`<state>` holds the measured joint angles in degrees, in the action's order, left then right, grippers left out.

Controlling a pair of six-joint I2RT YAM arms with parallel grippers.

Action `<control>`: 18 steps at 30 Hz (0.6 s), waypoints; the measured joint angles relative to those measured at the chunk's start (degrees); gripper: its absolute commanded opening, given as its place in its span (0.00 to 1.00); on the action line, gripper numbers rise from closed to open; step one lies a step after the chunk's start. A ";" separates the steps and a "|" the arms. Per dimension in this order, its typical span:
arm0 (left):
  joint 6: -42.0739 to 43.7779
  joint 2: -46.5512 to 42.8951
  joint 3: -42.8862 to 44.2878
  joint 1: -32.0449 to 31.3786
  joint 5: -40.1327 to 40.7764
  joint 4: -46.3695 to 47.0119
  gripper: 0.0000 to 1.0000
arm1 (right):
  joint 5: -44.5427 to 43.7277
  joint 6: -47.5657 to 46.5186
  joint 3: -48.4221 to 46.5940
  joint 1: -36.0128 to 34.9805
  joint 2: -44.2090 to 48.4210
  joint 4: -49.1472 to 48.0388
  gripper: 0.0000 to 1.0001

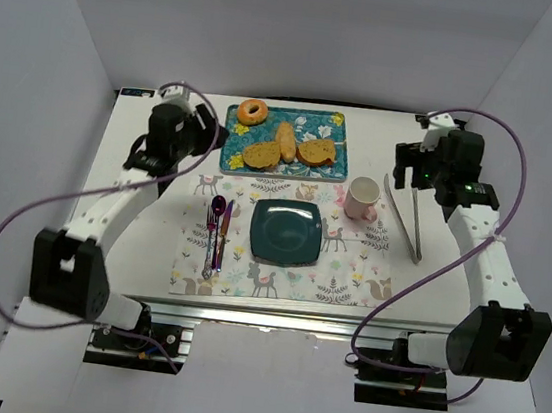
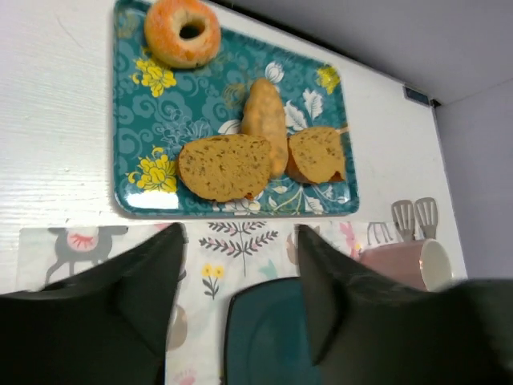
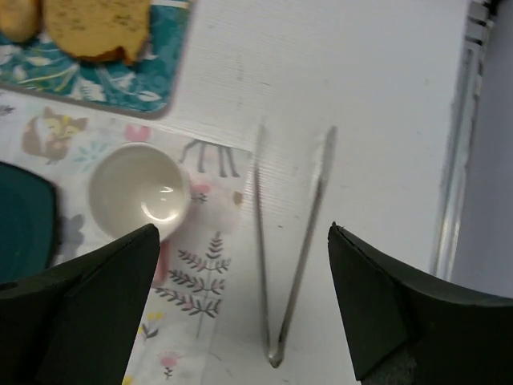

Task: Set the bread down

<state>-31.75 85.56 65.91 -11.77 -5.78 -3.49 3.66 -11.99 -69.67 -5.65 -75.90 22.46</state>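
The bread lies on a teal floral tray at the back of the table: a flat slice, a long roll and a second slice. An orange ring-shaped bagel sits in the tray's far left corner. A dark teal square plate rests on the placemat. My left gripper hangs open by the tray's left edge, holding nothing. My right gripper is open above metal tongs.
A pink mug stands upright right of the plate. A spoon and a knife lie left of the plate on the animal-print placemat. White walls close in the table at the back and both sides.
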 measured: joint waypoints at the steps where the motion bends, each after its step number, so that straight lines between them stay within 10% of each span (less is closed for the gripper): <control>1: 0.00 -4.09 -3.13 0.00 0.42 0.76 0.33 | 0.15 -0.04 0.07 1.79 0.00 0.04 0.88; 2: 0.13 -9.81 -7.74 0.04 0.90 1.64 0.00 | 1.68 -0.63 0.13 5.03 0.00 0.22 0.66; 4: -0.42 -13.86 -10.99 0.11 1.18 2.34 0.00 | 4.28 -2.71 0.15 7.98 0.00 0.68 0.47; 5: -0.68 -16.46 -13.53 0.22 1.51 2.99 0.00 | 7.98 -4.70 0.15 10.91 0.00 1.64 0.00; 7: -1.14 -21.44 -18.91 0.42 2.21 3.08 0.00 | 13.00 -8.00 0.35 15.78 -0.09 3.50 0.00; 9: -1.77 -24.96 -23.04 0.61 2.89 2.60 0.24 | 16.87 -11.17 0.66 20.17 -0.87 5.42 0.00; 11: -2.12 -27.47 -26.05 0.81 3.48 1.92 0.68 | 19.58 -13.40 1.27 22.56 -2.43 6.88 0.39; 15: -4.04 -31.17 -30.01 0.90 4.04 0.92 0.79 | 20.39 -16.65 5.35 23.80 -6.84 7.61 0.89; 18: -4.31 -32.94 -31.15 0.94 4.22 0.17 0.79 | 17.09 -16.06 10.71 23.61 -9.01 5.46 0.89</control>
<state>-36.05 52.62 34.76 -10.83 -1.56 -3.31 20.75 -28.05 -58.96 17.96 -84.90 27.92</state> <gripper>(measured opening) 0.787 0.885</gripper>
